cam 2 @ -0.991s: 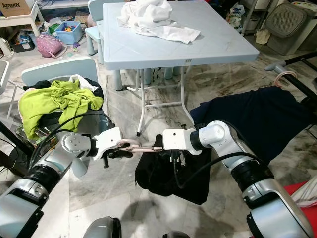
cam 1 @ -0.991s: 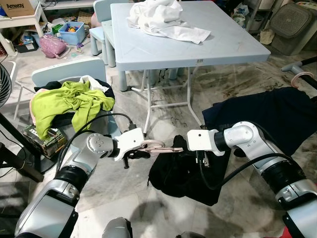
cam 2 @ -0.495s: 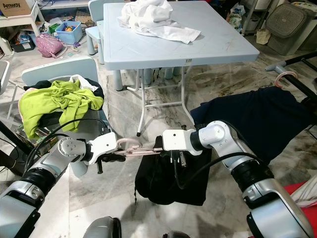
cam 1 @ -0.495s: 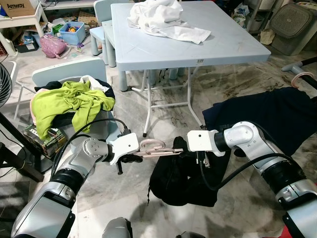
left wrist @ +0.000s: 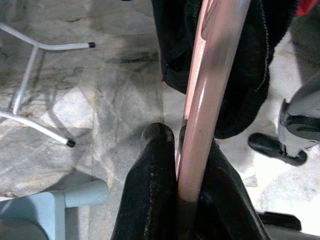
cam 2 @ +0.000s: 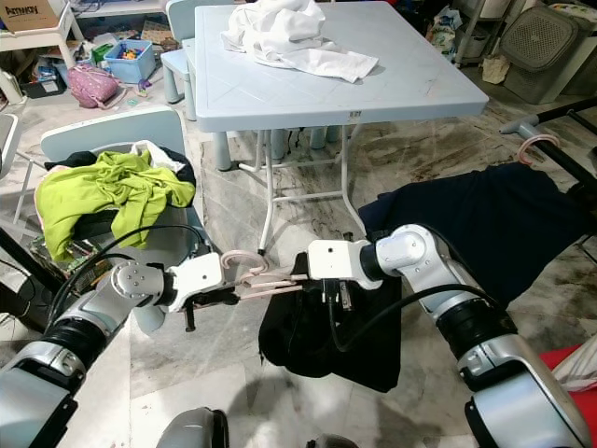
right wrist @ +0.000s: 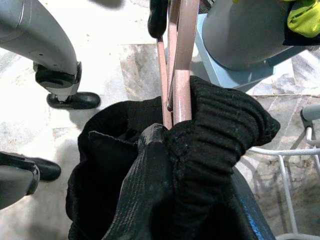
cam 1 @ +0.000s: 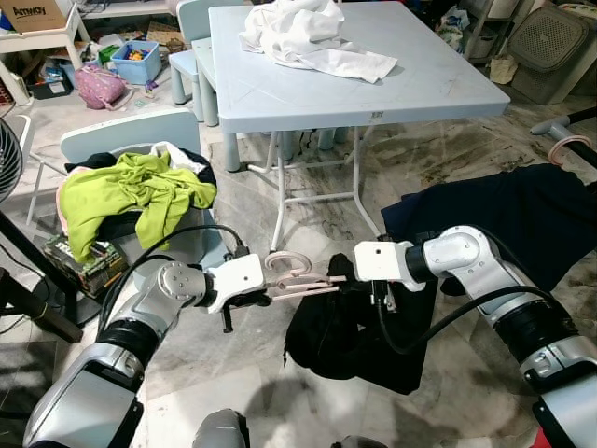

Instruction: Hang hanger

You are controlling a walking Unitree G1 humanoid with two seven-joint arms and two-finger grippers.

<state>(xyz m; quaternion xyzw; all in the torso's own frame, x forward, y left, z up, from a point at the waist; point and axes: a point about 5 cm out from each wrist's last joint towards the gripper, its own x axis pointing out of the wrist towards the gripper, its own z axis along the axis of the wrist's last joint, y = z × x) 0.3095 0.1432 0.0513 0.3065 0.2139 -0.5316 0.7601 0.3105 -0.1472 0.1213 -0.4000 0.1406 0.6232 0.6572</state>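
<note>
Left end effector clenched on the pink hanger, lower centre of frame, gripping the bar just below the hook; left wrist view shows both black fingers pinching the pink rod. Right end effector at centre frame, clamped on the black garment at the hanger's other end; right wrist view shows knit fabric bunched over the fingers with the hanger bars running into it. Hanger held roughly level between the two, above the marble floor. Garment hangs down from it. Light blue table at upper centre carries white cloth. Green clothing piled on a chair at left.
</note>
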